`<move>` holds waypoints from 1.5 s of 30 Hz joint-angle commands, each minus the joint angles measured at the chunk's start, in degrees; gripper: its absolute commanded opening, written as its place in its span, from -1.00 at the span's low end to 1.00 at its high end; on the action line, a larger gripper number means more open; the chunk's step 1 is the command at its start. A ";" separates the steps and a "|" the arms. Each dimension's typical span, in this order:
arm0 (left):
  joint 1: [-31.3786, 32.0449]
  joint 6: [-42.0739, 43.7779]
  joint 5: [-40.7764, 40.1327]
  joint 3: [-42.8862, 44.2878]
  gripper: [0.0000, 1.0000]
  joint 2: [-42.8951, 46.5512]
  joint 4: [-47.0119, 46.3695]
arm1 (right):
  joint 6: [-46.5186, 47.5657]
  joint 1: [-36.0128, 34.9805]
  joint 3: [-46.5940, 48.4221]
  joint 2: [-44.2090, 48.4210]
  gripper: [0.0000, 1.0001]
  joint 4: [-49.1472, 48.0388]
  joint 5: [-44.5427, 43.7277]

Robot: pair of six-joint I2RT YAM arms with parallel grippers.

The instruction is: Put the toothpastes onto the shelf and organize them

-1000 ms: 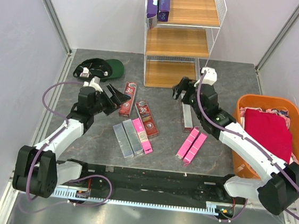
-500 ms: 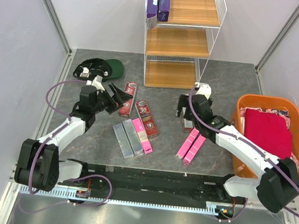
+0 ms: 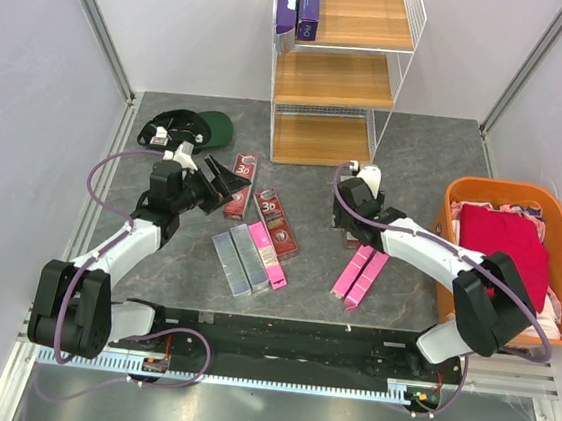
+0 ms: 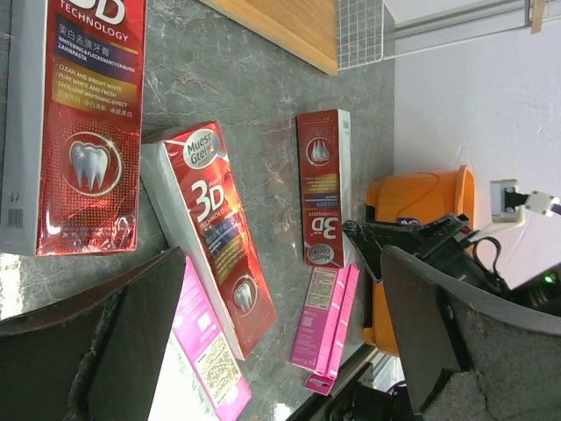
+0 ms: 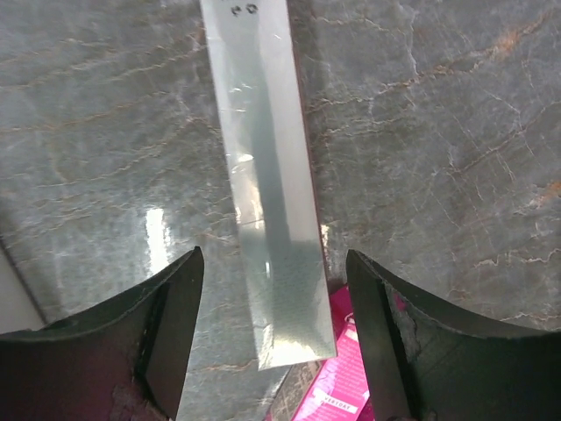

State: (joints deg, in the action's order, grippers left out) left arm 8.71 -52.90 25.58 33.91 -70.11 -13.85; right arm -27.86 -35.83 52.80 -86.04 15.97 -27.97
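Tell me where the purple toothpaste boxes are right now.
In the top view, the two purple boxes sit side by side at the left end of the top board of the shelf, beyond both arms.

- Left arm (image 3: 122, 244), left of frame: white shell links between black joint housings.
- Right arm (image 3: 428, 248), right of frame: same white-and-black build, with a small white block at the wrist.
- Purple cable (image 3: 105, 167): loops beside each arm and below the bases.
- Left gripper (image 4: 282, 254), right gripper (image 5: 273, 272): black tapered fingers, scuffed at the edges.
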 commanded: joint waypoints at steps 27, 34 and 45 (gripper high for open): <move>-0.01 -0.97 6.66 2.92 0.99 -2.93 -7.33 | 6.15 4.55 1.52 -1.68 -0.18 -4.98 26.28; -0.01 -6.77 15.27 0.72 0.99 -5.21 -21.65 | 5.71 4.55 2.49 5.08 -0.18 -8.75 41.74; 4.11 -13.45 17.66 0.28 0.97 -9.26 -35.98 | -13.94 4.54 3.81 3.34 -0.15 -30.89 70.23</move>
State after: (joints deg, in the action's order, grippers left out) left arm 10.68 -62.48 41.06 33.67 -77.80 -41.87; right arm -30.35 -31.27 52.99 -81.28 0.36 29.47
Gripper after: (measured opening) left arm 0.991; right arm 0.444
